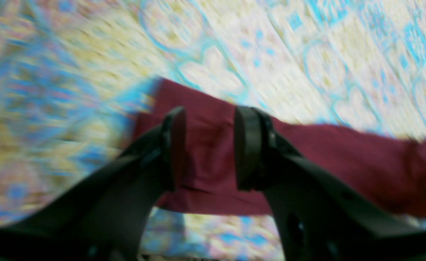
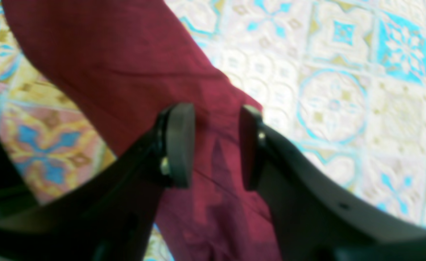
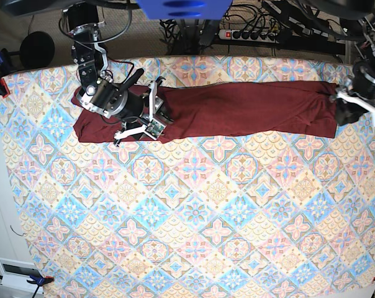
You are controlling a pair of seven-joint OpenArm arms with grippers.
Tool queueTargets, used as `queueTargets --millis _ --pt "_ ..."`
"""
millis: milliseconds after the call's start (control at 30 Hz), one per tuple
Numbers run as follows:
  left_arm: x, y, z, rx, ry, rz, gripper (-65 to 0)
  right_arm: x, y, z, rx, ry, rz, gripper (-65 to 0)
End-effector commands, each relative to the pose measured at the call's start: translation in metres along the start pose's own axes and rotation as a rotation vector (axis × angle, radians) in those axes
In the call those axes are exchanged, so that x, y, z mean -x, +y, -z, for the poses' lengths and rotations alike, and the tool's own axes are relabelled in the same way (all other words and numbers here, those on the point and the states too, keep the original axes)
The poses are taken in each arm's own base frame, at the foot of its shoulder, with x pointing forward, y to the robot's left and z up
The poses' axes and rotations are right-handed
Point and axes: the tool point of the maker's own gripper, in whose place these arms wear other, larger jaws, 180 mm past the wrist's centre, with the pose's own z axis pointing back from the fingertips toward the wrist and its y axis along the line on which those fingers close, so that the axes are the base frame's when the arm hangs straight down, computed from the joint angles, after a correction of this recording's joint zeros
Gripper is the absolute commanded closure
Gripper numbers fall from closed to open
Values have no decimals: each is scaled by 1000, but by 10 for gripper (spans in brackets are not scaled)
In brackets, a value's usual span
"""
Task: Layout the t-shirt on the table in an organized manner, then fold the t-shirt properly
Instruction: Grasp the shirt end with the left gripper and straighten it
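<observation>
Near bench: From my remote seat, the base view shows the nearest stretch of the bench as bare patterned cloth, pastel diamond tiles in blue, pink and cream.

T-shirt position: The t-shirt lies at the far side of the bench, a long dark maroon band running nearly from one side to the other.

Progress: I judge the laying-out step to be well along, since the cloth looks stretched fairly flat. I see no finished, compact fold, so the folding proper seems to be left.

Right end effector: The right end effector hovers over the shirt at the base view's left end. Its jaws stand spread, with maroon fabric showing in the gap between them. Nothing is pinched as far as I can see.

Left end effector: The left end effector sits at the shirt's opposite end, at the base view's right. The wrist picture is blurred, yet its jaws show parted over a narrow maroon strip. I cannot tell whether the pads touch the cloth.

Far edge: Beyond the bench lie cables and a power strip.
</observation>
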Motion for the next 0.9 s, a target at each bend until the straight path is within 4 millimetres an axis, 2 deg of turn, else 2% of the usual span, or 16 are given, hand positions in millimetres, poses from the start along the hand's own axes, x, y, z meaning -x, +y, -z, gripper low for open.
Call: queueTargets --millis 0,167,267,433,500,600,733,867 --pt "-4 8 0 -12 -5 2 -225 -14 -4 -4 10 -52 -6 -200" --pt "12 48 14 -48 111 -49 -226 -16 0 -2 -2 -56 -9 -200" --pt "19 58 34 -24 225 -88 -231 -18 6 0 -20 -59 -18 -200" --pt "23 70 46 15 323 -146 -347 -18 7 0 -21 -59 -19 -200" --pt "26 68 49 28 353 -131 -362 -18 7 0 -21 -59 -19 -200" --pt "27 50 63 67 407 -61 -365 -18 6 0 -21 -58 -20 -200" --pt "41 50 68 70 482 -37 -367 -18 6 0 -21 -58 -20 -200" --pt "45 40 75 92 504 -17 -368 -18 6 0 -20 -59 -20 -200"
